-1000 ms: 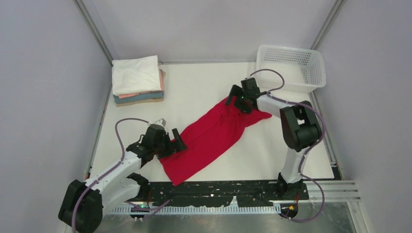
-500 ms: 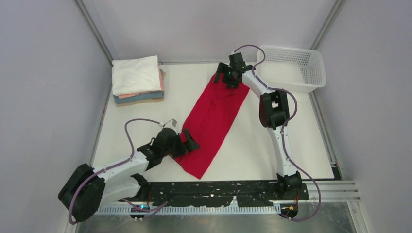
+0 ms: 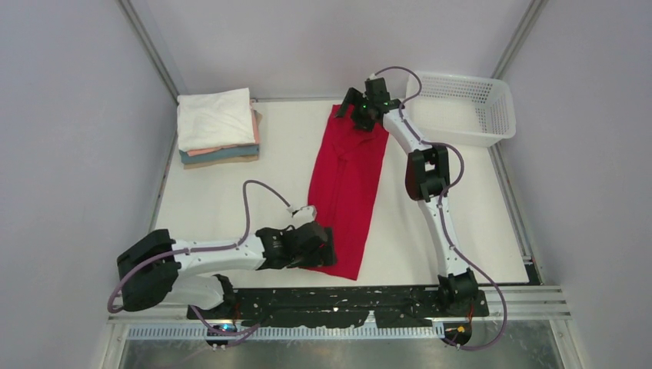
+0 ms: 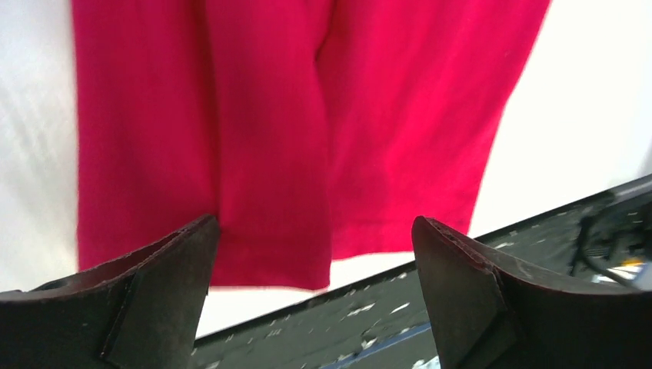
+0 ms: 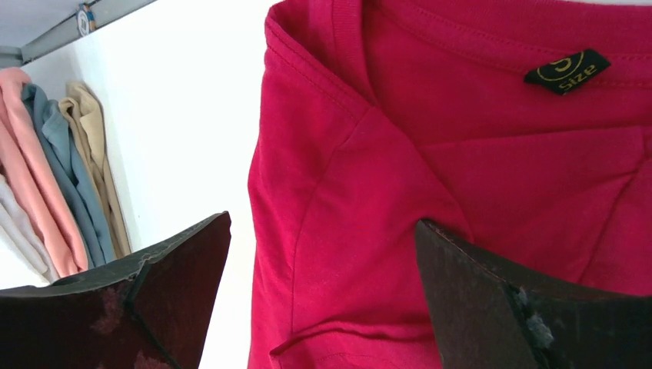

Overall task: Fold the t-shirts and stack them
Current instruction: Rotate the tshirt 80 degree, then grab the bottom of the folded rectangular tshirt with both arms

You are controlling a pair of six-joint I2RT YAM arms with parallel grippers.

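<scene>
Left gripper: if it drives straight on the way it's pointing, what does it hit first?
The left gripper would most likely meet the red shirt near its hem, framed between the open fingers; depth is unclear.

Plain red t-shirt (image 3: 346, 192), folded stack (image 3: 216, 124) white, pink, teal, tan

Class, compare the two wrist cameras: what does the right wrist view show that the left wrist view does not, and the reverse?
Right wrist only: the collar of the red t-shirt with its black size label, and the folded shirts stacked at the left. Left wrist only: the shirt's hem and the black base rail beyond it. Both: the red t-shirt on the white table, framed by an open tool, the right tool or the left tool.
</scene>
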